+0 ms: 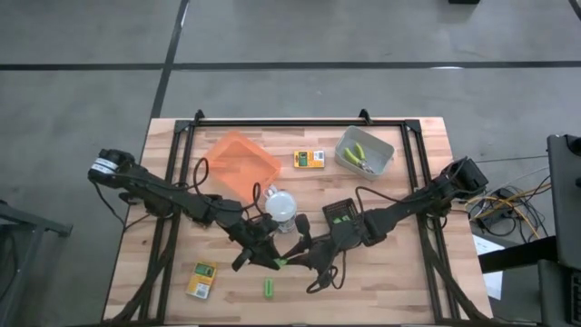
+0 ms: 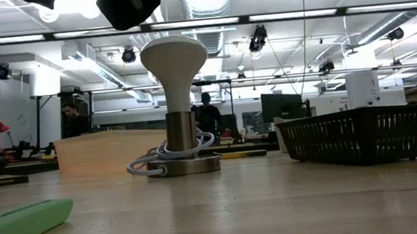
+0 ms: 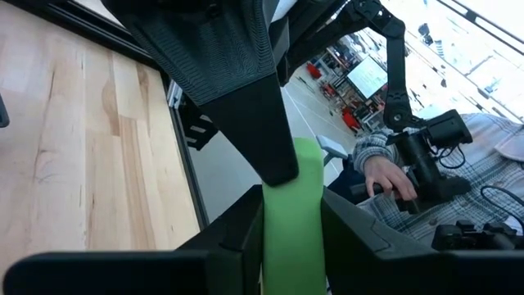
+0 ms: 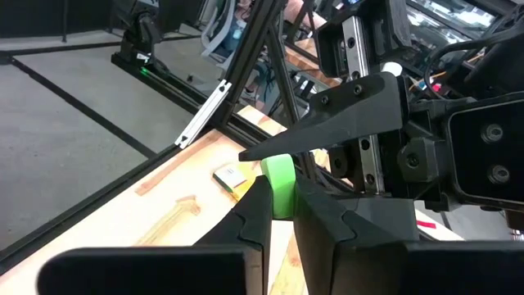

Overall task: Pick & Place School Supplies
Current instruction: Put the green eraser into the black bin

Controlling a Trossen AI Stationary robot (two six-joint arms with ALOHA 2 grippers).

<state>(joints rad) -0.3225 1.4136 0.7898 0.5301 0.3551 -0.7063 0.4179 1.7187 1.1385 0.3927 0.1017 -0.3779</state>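
Our left gripper (image 1: 265, 255) and right gripper (image 1: 295, 257) both pinch one green chunk (image 3: 292, 215) above the table's front centre; their fingers hide most of it. Both arms reach inward, meeting.

Bright green chunk (image 4: 281, 182) between dark fingers (image 4: 255, 215); another green chunk (image 1: 270, 288) on the pale striped wood table (image 1: 408, 282). Boxes (image 1: 201, 279) – yellow and green print. Orange tray (image 1: 241, 162), grey tray (image 1: 365, 150), black tray (image 1: 341, 214), white domed bulb (image 1: 282, 204).
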